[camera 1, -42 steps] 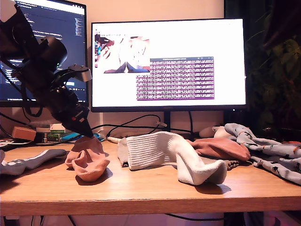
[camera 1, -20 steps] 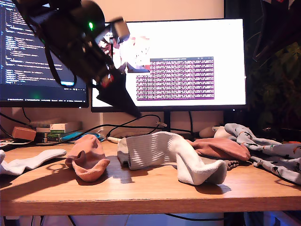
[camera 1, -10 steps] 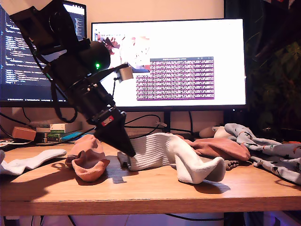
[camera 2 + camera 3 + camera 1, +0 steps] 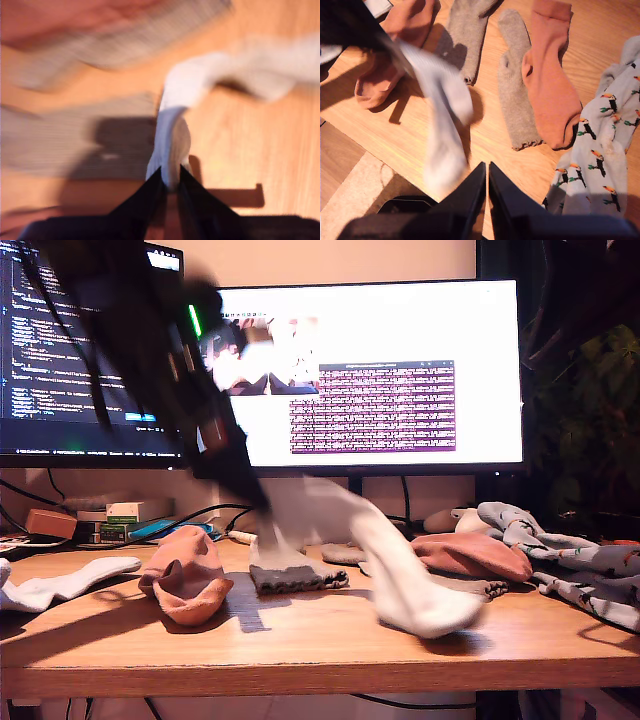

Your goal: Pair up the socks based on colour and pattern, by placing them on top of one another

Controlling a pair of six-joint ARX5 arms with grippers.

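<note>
My first gripper (image 4: 170,181) fingers clenched on white ribbed sock (image 4: 400,570), lifted at centre of exterior view. My second gripper (image 4: 487,176) fingers closed, empty, above desk (image 4: 490,145).

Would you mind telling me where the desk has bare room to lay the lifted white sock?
Bare wood runs along the desk's front edge, from below the salmon-pink sock toward the exterior view's right. It is crowded behind, where the grey sock, second salmon sock and printed socks lie.

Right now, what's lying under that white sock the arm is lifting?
A grey sock shows on the desk beneath the raised white sock, pinched in my first gripper. The white sock's hanging foot hides whatever lies behind it.
</note>
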